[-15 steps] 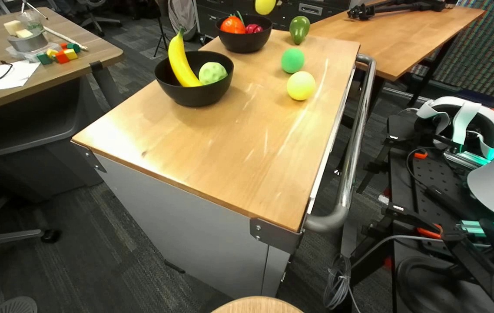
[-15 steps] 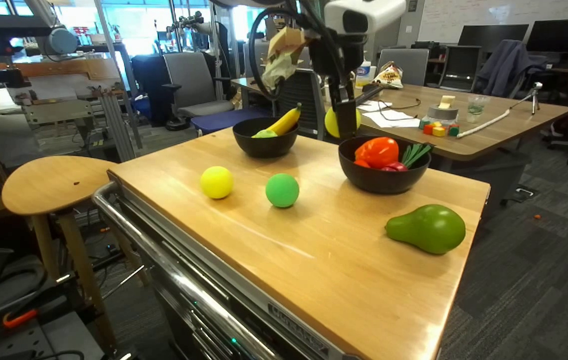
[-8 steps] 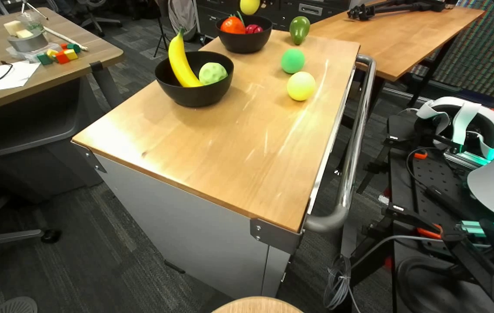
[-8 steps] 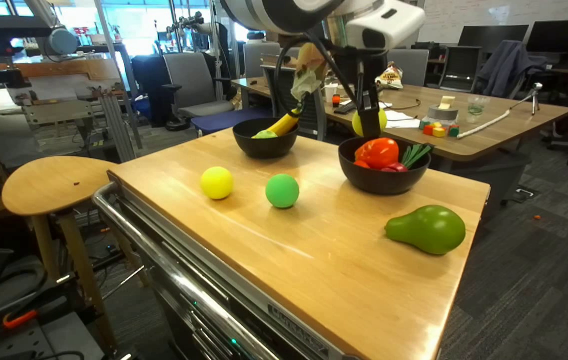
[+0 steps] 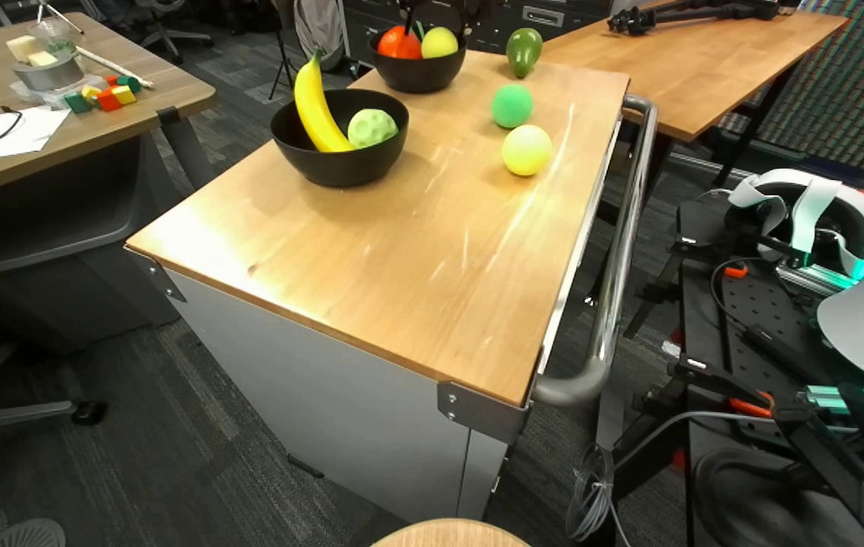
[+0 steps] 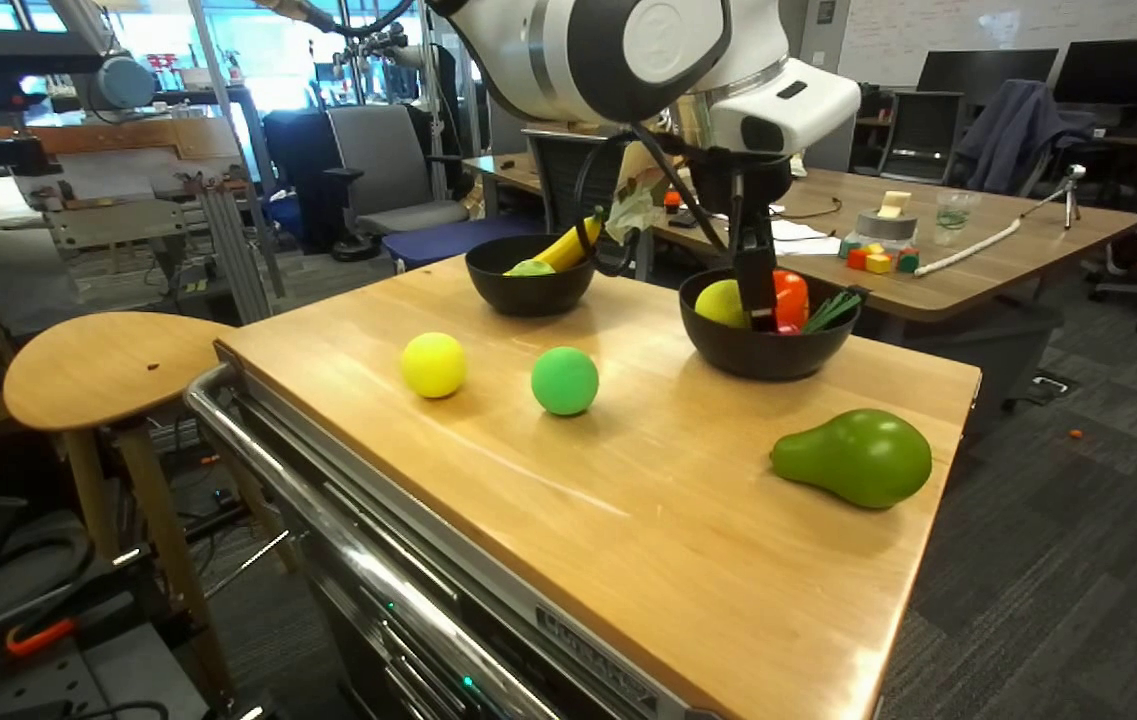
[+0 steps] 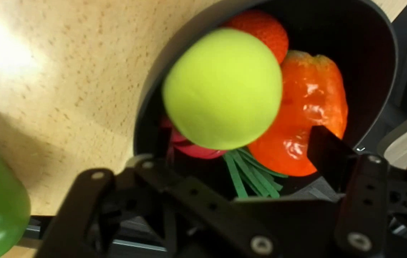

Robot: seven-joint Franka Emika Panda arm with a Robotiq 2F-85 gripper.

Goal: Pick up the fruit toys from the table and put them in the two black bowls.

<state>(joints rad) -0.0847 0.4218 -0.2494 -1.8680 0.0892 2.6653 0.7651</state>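
Down into the fuller black bowl [image 6: 768, 358] went the yellow-green ball [image 7: 223, 89]; jaws stood spread, presumably to release it there.

Gripper [image 6: 761, 318] in 1 black bowl [image 6: 766, 358] beside yellowish ball [image 6: 720, 303], contact unclear

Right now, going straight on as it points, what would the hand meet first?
Probably the glossy red-orange toy: in the wrist view, one fingertip of the hand overlaps its edge, though depth is unclear.

The table [image 6: 688, 560] bears 2 black bowls [image 6: 766, 355] [image 6: 526, 292], 1 yellow ball [image 6: 434, 365], 1 green ball [image 6: 565, 381] and 1 pear-shaped fruit [image 6: 863, 460].
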